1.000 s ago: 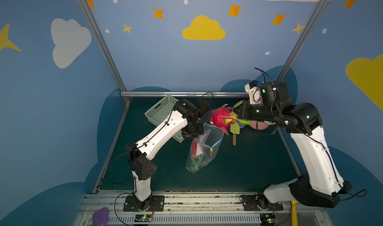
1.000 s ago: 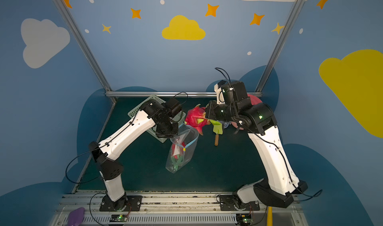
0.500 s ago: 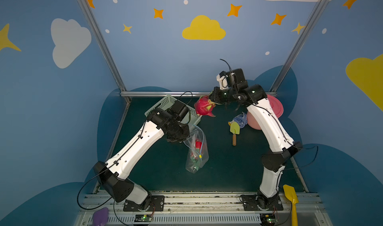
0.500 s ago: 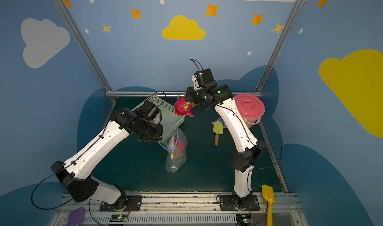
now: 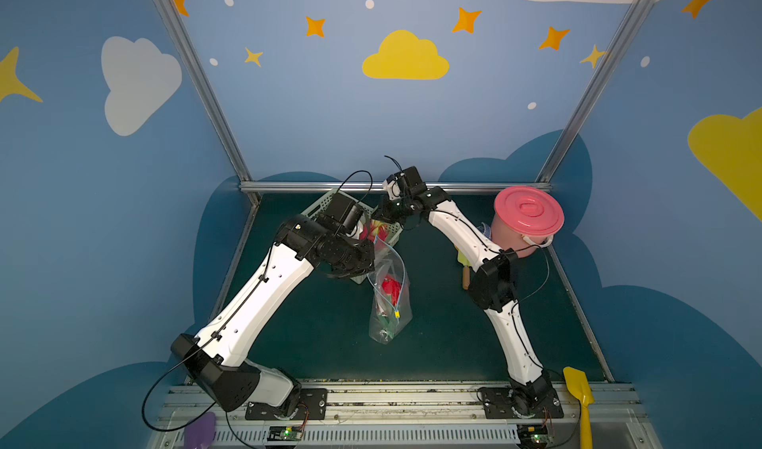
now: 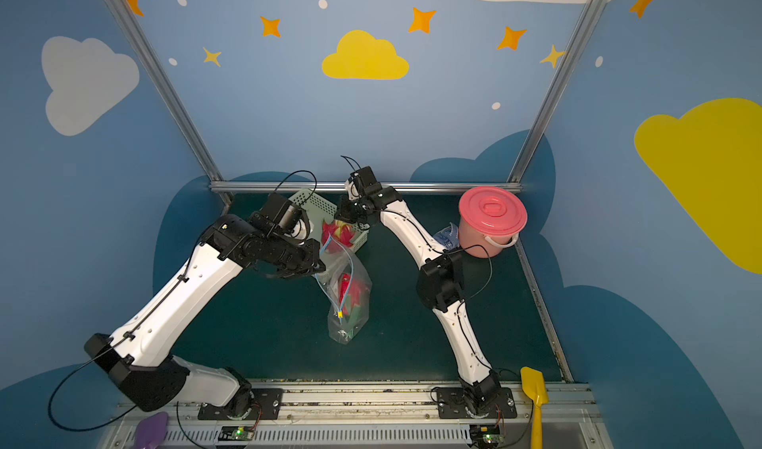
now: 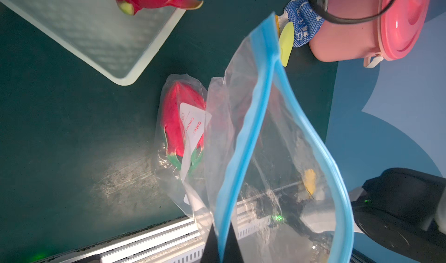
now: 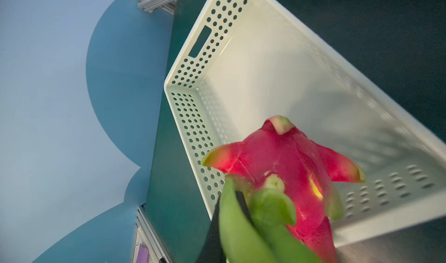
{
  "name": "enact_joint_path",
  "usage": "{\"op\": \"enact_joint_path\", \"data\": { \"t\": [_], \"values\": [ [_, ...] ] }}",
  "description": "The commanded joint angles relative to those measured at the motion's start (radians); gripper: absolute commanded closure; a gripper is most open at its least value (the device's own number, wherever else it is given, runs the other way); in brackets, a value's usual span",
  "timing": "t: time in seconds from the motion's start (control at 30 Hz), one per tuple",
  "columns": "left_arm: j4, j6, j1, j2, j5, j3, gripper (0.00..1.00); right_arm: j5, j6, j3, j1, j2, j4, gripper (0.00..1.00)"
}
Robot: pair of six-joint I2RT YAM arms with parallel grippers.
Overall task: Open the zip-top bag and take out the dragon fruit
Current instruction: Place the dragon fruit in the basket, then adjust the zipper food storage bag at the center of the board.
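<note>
Left gripper [image 7: 220,246] clamping zip-top bag [image 7: 265,141] at blue strip; right gripper [image 8: 229,208] pinching dragon fruit [image 8: 284,158] by green leaf, hanging over far basket [image 8: 241,44].

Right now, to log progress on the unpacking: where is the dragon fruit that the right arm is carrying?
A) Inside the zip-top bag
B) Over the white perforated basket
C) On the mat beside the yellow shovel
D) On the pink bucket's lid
B: in the right wrist view the dragon fruit, held by its green leaves, hangs against the inside of the white perforated basket.
</note>
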Motion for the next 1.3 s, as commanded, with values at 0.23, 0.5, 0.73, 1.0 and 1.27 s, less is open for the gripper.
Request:
{"op": "enact_joint_path", "data": {
  "t": [0.23, 0.5, 0.73, 1.0, 1.27],
  "values": [
    [0.019, 0.035, 0.032, 0.015, 0.062, 0.053, 0.97, -0.057, 0.027, 0.054, -0.010, -0.024, -0.001, 0.57],
    [0.046, 0.018, 0.026, 0.074, 0.104, 0.143, 0.97, 0.031, -0.091, 0.054, -0.075, -0.309, -0.221, 0.56],
    [-0.004, 0.023, -0.057, 0.211, 0.081, 0.348, 0.97, -0.021, -0.151, -0.208, -0.112, -0.682, -0.415, 0.69],
    [-0.101, 0.010, -0.231, 0.450, 0.038, 0.641, 0.97, -0.072, -0.067, -0.610, -0.112, -1.044, -0.407, 0.72],
    [-0.189, -0.007, -0.298, 0.556, -0.024, 0.804, 0.96, -0.076, -0.011, -0.888, -0.106, -1.198, -0.395, 0.88]
  ]
}}
